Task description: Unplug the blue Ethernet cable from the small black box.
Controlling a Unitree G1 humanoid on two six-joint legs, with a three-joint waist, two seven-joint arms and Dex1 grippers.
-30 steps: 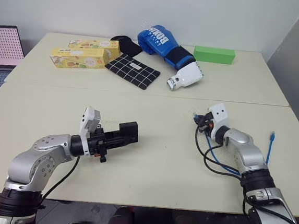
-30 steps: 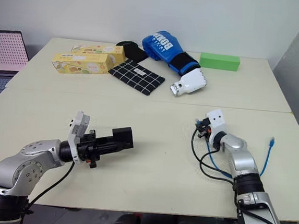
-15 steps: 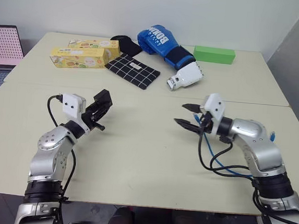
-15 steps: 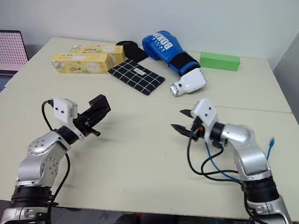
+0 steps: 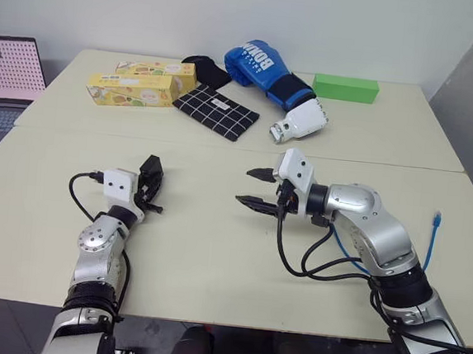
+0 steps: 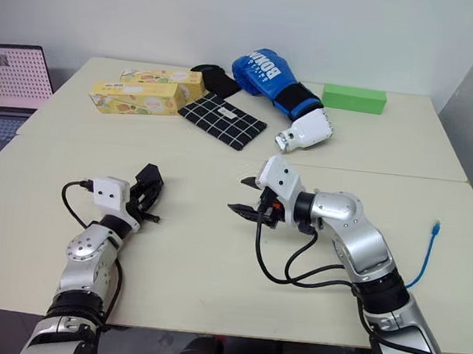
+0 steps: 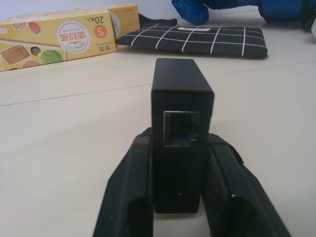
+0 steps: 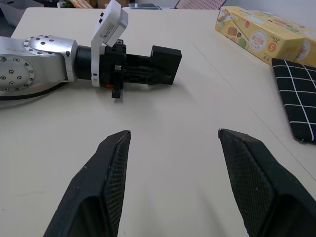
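On the table, left gripper (image 7: pixel 178 197) is pinching the box (image 7: pixel 180 123) while right gripper (image 8: pixel 173 163) is hanging spread, so loosening could release it.

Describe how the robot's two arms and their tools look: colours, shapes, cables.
Both arms are silver-grey metal with rounded joint housings and black bands between segments. The left tool and the right tool each have two black fingers; the right tool's pads are finely textured. A white boxy camera module sits at each wrist. Loose black cables loop from the wrists along the arms.
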